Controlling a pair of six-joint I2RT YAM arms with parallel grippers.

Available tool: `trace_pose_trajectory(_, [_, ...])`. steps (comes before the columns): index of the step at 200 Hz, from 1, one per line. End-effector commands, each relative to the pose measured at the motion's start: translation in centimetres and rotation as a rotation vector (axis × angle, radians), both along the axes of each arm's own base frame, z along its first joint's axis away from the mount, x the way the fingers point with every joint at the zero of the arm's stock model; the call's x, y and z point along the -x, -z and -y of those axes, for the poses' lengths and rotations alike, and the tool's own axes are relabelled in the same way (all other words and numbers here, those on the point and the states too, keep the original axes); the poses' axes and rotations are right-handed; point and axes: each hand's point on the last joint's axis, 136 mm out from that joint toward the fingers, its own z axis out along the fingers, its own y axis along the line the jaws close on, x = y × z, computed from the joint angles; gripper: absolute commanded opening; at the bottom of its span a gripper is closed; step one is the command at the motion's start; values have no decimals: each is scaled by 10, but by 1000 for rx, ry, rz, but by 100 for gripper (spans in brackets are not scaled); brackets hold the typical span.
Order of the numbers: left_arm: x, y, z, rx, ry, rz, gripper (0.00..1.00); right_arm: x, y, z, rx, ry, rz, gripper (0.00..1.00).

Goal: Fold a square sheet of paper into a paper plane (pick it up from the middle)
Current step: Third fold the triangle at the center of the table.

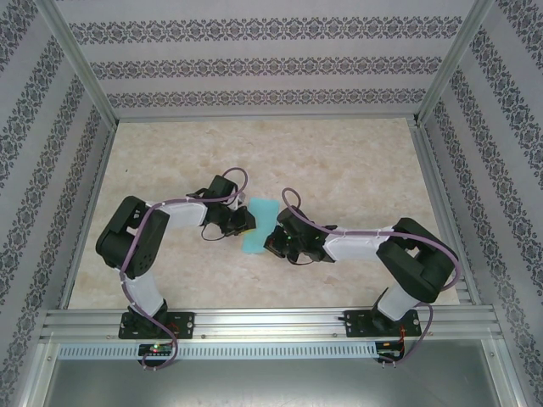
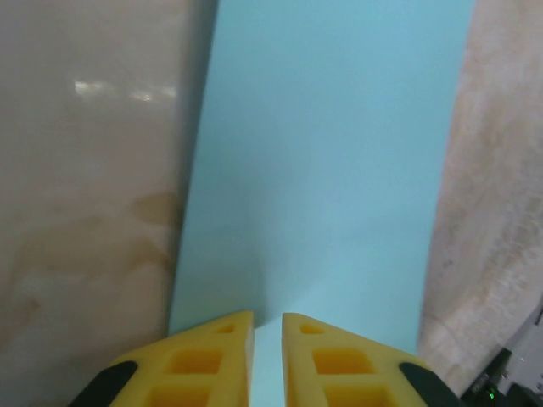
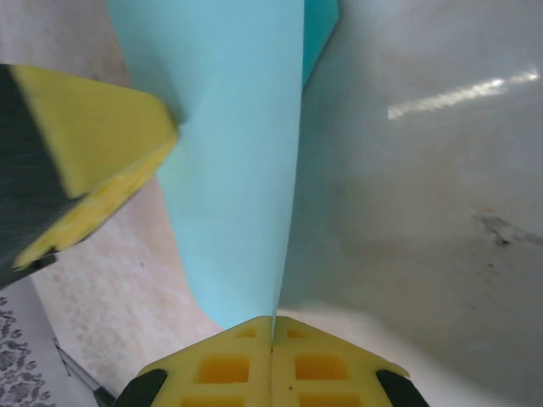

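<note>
Cyan sheet (image 1: 259, 212), one, two tools, right tool (image 3: 272, 320) pinching it, left tool (image 2: 267, 315) narrowly parted

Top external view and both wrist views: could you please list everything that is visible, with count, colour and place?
sheet of paper: one, light blue, middle of the table, between the two grippers
table: one, pale beige marbled top, under everything
walls: three, pale with dark patterned stripes, left, back and right of the table
metal frame: one, silver, along the near edge and up the corners
left arm: one, black and white, near left
right arm: one, black and white, near right
left gripper: one, yellow fingers, narrow gap with paper showing in it
right gripper: one, yellow fingers, closed on the paper's edge
</note>
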Motion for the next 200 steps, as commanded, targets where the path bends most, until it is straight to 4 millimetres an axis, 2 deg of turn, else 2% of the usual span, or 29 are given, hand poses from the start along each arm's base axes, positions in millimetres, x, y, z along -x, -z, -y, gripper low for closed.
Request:
trace_pose_trajectory(1, [-1,-31,12,72,71,89,20,13,-6,7,60,-136,-9,0])
trace_pose_trajectory(29, [-1,-22,6,30,67,87,20,19,-9,10,64,-191,-23,0])
trace_pose_trajectory(76, [2,6,2,-25,72,26,16,10,-11,14,64,-152,-10,0])
trace_pose_trajectory(96, [3,16,-2,-55,67,6,15,3,-15,10,31,-115,6,8])
trace_pose_trajectory(117, [6,24,-5,-79,64,-14,13,-1,-23,3,-24,-92,27,9])
trace_pose_trajectory(160, [7,30,-7,-91,61,-25,13,-1,-28,2,-34,-75,32,3])
trace_pose_trajectory(200, [8,32,-7,-91,64,-31,12,-11,-31,-8,-54,-64,48,3])
